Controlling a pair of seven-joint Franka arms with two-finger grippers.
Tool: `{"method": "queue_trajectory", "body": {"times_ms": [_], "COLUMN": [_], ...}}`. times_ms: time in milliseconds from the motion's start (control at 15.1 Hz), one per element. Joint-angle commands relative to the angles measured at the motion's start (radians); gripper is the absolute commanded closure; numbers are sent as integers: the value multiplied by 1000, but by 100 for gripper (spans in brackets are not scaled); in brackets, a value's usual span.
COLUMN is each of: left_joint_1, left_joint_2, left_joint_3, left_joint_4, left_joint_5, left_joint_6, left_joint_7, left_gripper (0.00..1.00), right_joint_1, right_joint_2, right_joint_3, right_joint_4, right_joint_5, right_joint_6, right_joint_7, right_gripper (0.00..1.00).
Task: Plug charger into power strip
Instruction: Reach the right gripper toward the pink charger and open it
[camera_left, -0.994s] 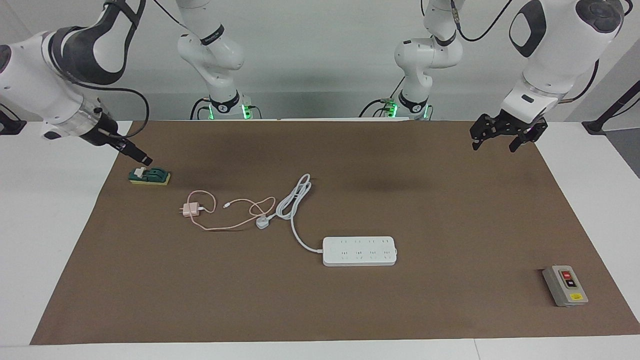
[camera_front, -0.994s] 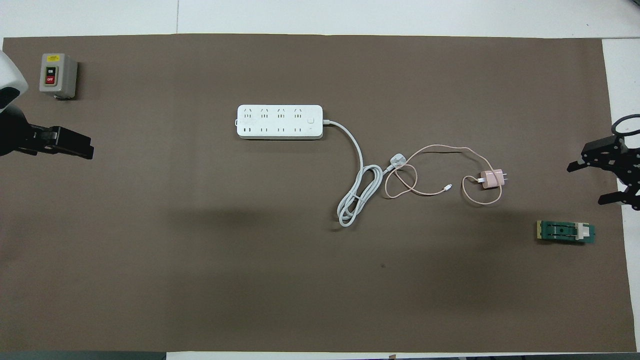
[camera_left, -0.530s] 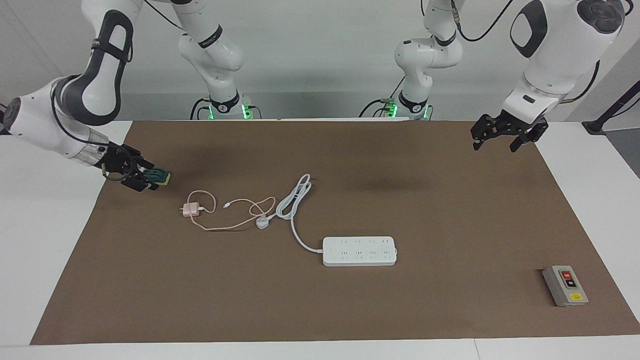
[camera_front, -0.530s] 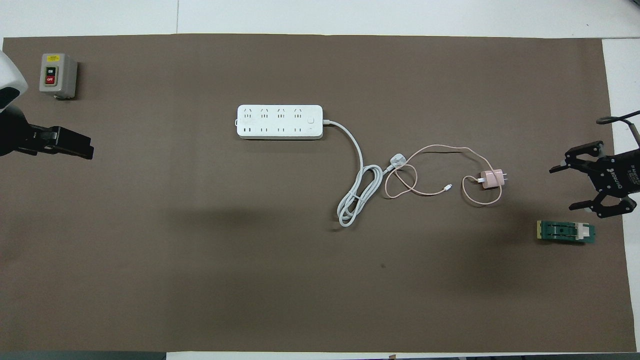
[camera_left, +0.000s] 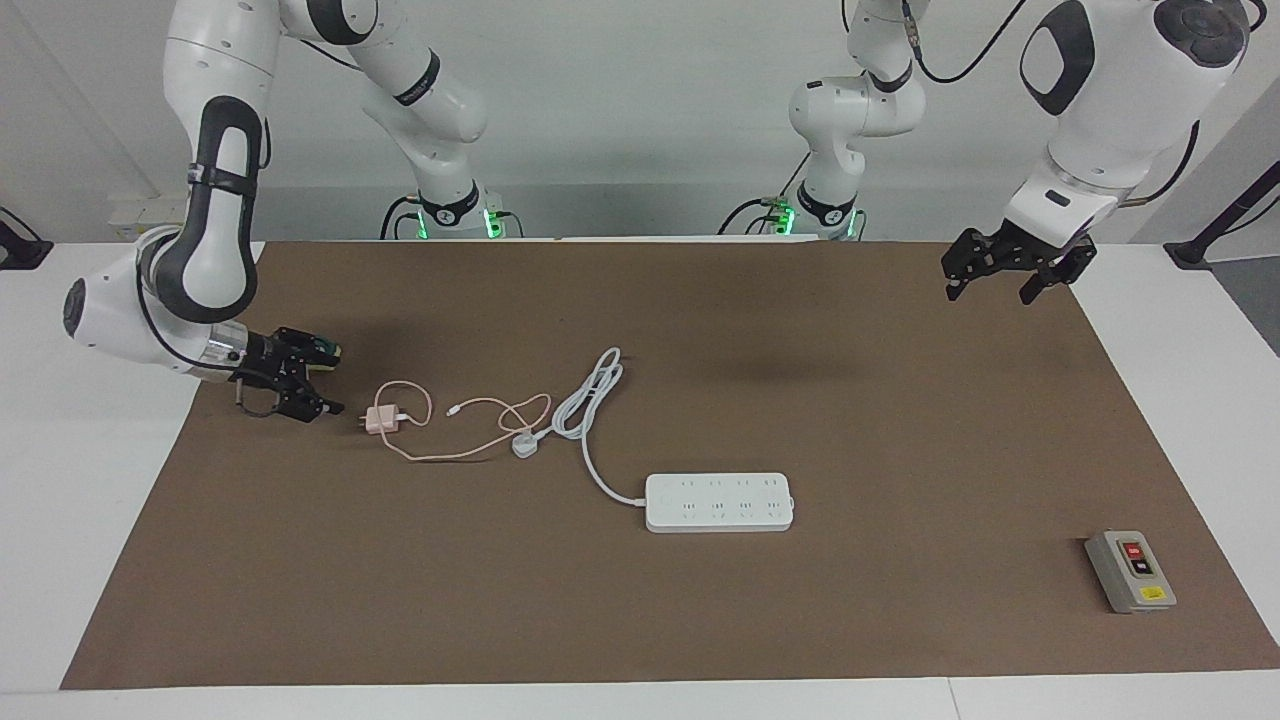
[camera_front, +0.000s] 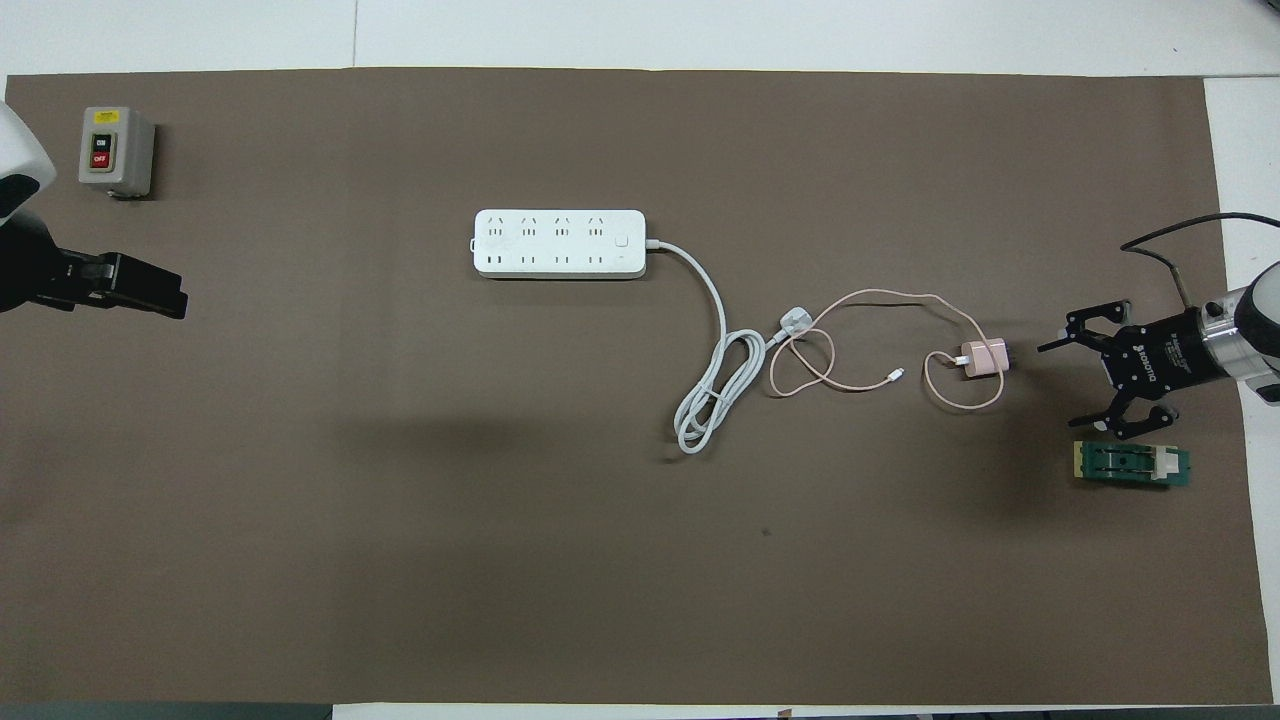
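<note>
One charger (camera_left: 379, 420) on the brown mat (camera_left: 700, 620), one power strip (camera_left: 719, 502), two grippers, and nothing plugged in. The small pink charger cube lies flat toward the right arm's end of the table, its two prongs pointing at the right gripper (camera_left: 318, 385), its thin pink cable (camera_left: 470, 440) looping away in one loose curl toward the middle. The power strip lies flat near the centre, farther from the robots than the charger and well apart from it: eight outlets in two rows of four, every one bare. Its thick white cord (camera_left: 590, 400) runs off one end, bundles into a single coil, and ends in one white three-pin plug (camera_left: 525, 446) lying on the mat amid the pink cable's loops.

The right gripper hangs low just beside the charger, fingers spread wide, gripping nothing, not touching the cube. Right next to it, nearer the robots, sits one green and yellow block (camera_front: 1132, 464), partly hidden by the gripper in the facing view. The left gripper (camera_left: 1005, 280) waits up over the mat's corner at the left arm's end, fingers apart, empty. One grey switch box (camera_left: 1130, 571) with a red and a black button sits alone at that end, farther from the robots.
</note>
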Motion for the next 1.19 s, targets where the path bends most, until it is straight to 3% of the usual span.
{"method": "queue_trajectory", "body": {"times_ms": [0,1126], "left_joint_1": [7,7], "left_joint_2": [-14,-14], "left_joint_3": [-2,-2], "left_joint_4": [-15,-15], "left_joint_5": [-14,-14], "left_joint_6": [-11,-11], "left_joint_7": [0,0], "left_gripper": [0,0], "right_joint_1": [-3,82], "right_joint_2": [49,81], "right_joint_3": [8,8], "right_joint_4": [41,1], "right_joint_5": [24,147], "right_joint_6": [4,164], "right_joint_7": [22,25], "right_gripper": [0,0]}}
